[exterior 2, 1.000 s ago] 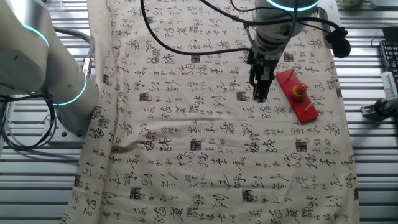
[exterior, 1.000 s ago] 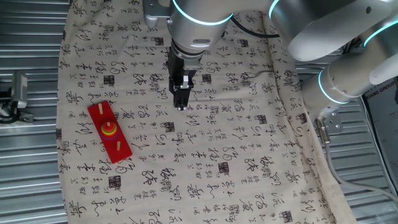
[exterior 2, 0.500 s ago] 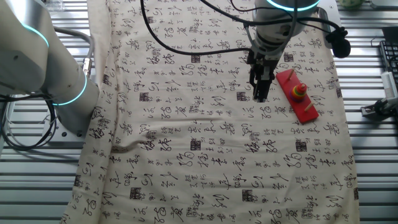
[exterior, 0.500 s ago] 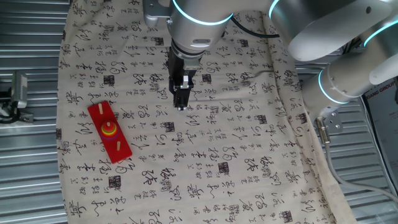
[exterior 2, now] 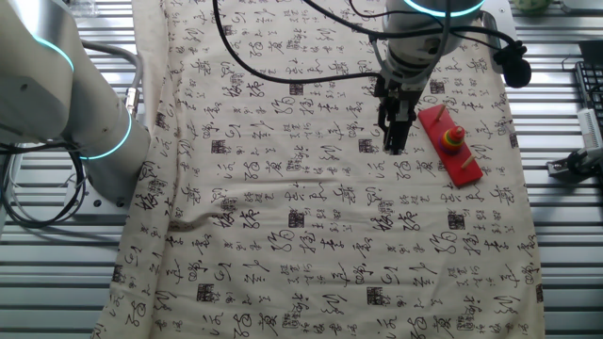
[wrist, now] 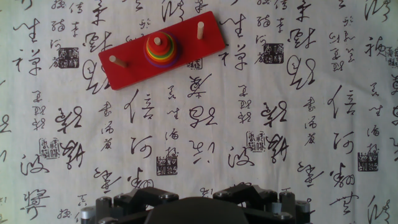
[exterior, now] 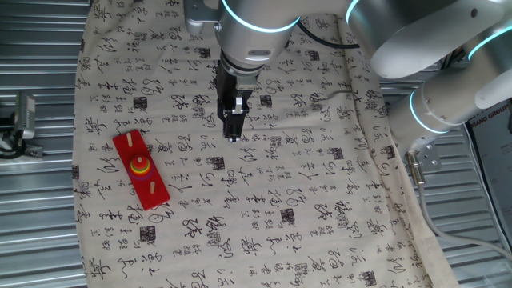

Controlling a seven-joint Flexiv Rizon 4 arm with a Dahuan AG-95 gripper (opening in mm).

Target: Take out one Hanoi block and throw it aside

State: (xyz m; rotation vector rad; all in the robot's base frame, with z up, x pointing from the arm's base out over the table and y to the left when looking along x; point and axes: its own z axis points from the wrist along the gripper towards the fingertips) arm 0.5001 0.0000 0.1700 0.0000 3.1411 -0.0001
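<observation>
The red board (exterior: 154, 192) with three pegs lies on the cloth at the left. A stack of coloured rings sits on its middle peg, and the small red Hanoi block (exterior: 140, 163) is on top of it. In the other fixed view the board (exterior 2: 467, 169) and block (exterior 2: 454, 133) lie just right of my gripper (exterior 2: 394, 147). My gripper (exterior: 233, 138) hangs over the cloth's middle, well apart from the board, fingers wide open and empty. The hand view shows the board (wrist: 186, 38) and block (wrist: 159, 41) at the top; my fingers are at the bottom edge.
A cloth printed with black characters (exterior: 304, 200) covers the table, with slatted metal (exterior: 36, 200) around it. The arm's white links (exterior: 448, 72) rise at the right. A small grey fixture (exterior: 24, 116) stands off the cloth at the left.
</observation>
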